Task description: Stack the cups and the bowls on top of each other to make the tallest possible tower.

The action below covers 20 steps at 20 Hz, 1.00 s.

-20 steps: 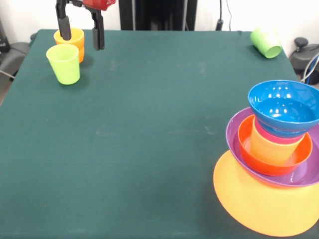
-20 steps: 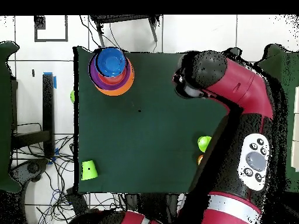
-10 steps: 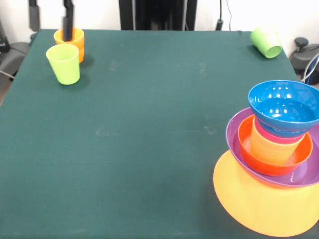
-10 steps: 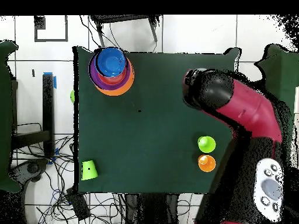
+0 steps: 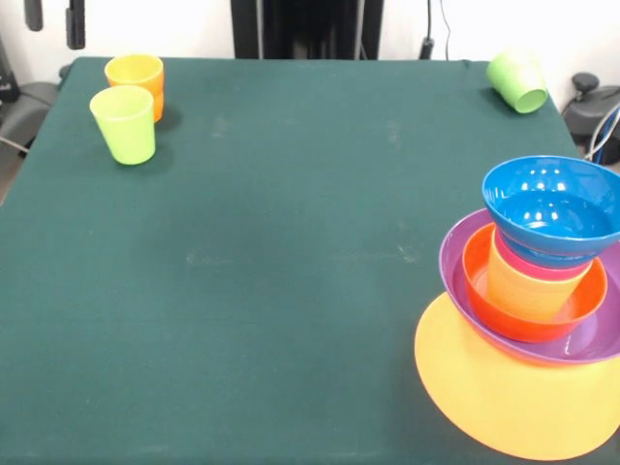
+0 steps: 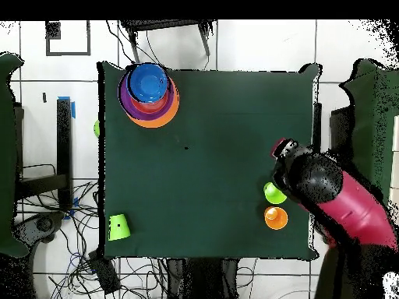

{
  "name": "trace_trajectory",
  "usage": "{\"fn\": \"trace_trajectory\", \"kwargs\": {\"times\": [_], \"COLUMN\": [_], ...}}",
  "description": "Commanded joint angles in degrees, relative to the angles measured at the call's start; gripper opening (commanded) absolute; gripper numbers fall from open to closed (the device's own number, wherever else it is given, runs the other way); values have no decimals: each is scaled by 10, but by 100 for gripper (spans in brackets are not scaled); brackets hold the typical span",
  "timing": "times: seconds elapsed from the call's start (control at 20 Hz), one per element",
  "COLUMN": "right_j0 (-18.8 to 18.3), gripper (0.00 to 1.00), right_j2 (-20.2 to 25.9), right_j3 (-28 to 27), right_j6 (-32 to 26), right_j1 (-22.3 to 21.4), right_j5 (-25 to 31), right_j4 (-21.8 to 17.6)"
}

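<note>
My gripper (image 5: 51,21) is drawn up and off past the table's far left corner in the front view, where only its two dark fingertips (image 5: 75,24) show at the top edge. They hang apart with empty air between them, so it stands open and holds nothing. From overhead, my red and black arm (image 6: 331,195) reaches over the right edge of the dark green cloth-covered table (image 6: 210,156), its black wrist overlapping the lime cup there.

Just below and inward of my fingertips in the front view stands the small orange plastic tumbler (image 5: 136,79), upright, and right in front of it the lime green plastic tumbler (image 5: 124,124), also upright, the two nearly touching. Well away from my gripper, at the opposite far corner, a light green plastic tumbler (image 5: 517,81) lies tipped on its side.

The tower (image 5: 535,300) stands at the side farthest from my gripper: a large orange-yellow bowl (image 5: 504,397) turned over at the bottom, a wide shallow purple bowl (image 5: 581,344) on it, a red-orange bowl (image 5: 513,315) nested in that, a translucent yellow tumbler (image 5: 528,286) with a red rim (image 5: 542,265) above it, and a small blue bowl (image 5: 550,206) on top.

A second ago my gripper hung well away from the orange tumbler with my arm stretched across the table; half a second ago it was already lifted and shifting outward. Now it is farther left and higher, and both cups sit uncovered where they were. The tower and the tipped cup have not moved.
</note>
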Motion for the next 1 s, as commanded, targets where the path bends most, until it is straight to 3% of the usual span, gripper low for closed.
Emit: {"fn": "trace_trajectory", "kwargs": {"times": [0.05, 0.3, 0.45, 1.0], "right_j0": [-41, -92, -105, -129], "gripper": [100, 100, 100, 100], "right_j2": [110, 157, 173, 207], "right_j3": [137, 167, 174, 113], "right_j6": [-44, -39, -41, -49], "right_j1": [18, 39, 36, 80], "right_j5": [-30, -89, -91, -75], "right_j4": [-60, -92, -117, -200]}}
